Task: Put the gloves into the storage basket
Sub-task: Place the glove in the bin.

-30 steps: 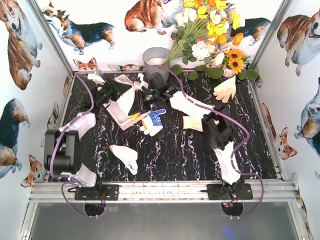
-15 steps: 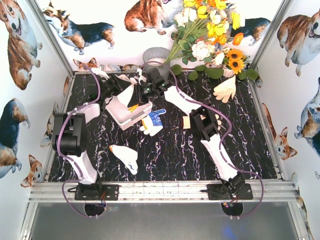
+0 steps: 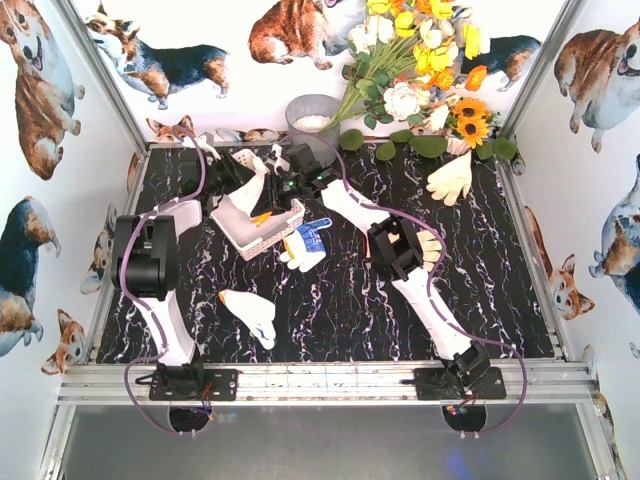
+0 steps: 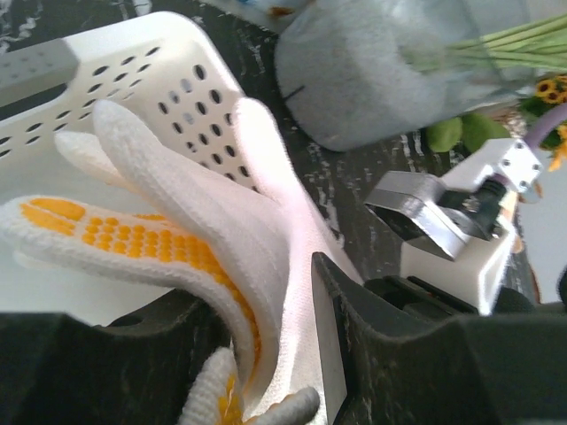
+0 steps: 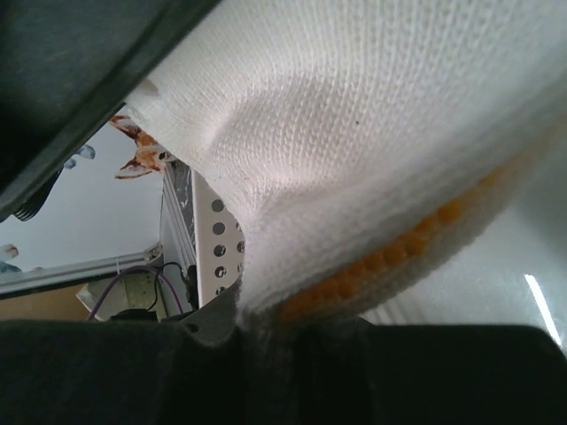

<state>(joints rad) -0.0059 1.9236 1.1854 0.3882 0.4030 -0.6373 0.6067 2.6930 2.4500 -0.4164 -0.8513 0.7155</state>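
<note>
A white knit glove with orange dots [image 3: 257, 192] hangs over the white perforated storage basket [image 3: 278, 235] at the far left of the table. My left gripper [image 3: 243, 178] is shut on it; in the left wrist view the glove [image 4: 177, 221] fills the gap between the fingers [image 4: 372, 354], above the basket [image 4: 133, 62]. My right gripper [image 3: 285, 186] is shut on the same glove [image 5: 354, 133], with the basket wall [image 5: 215, 257] just beyond. A blue-and-white glove [image 3: 308, 243] lies beside the basket. A white-and-orange glove [image 3: 250, 313] lies nearer the front.
A grey metal bucket [image 3: 312, 118] stands behind the basket, with a flower bouquet [image 3: 420, 60] to its right. A cream glove [image 3: 452, 178] lies at the far right and another [image 3: 428, 248] is partly under the right arm. The enclosure walls are close around.
Both arms have reached further to the far left, and the dotted glove now hangs over the basket. The right arm has uncovered more of the cream glove under it.
</note>
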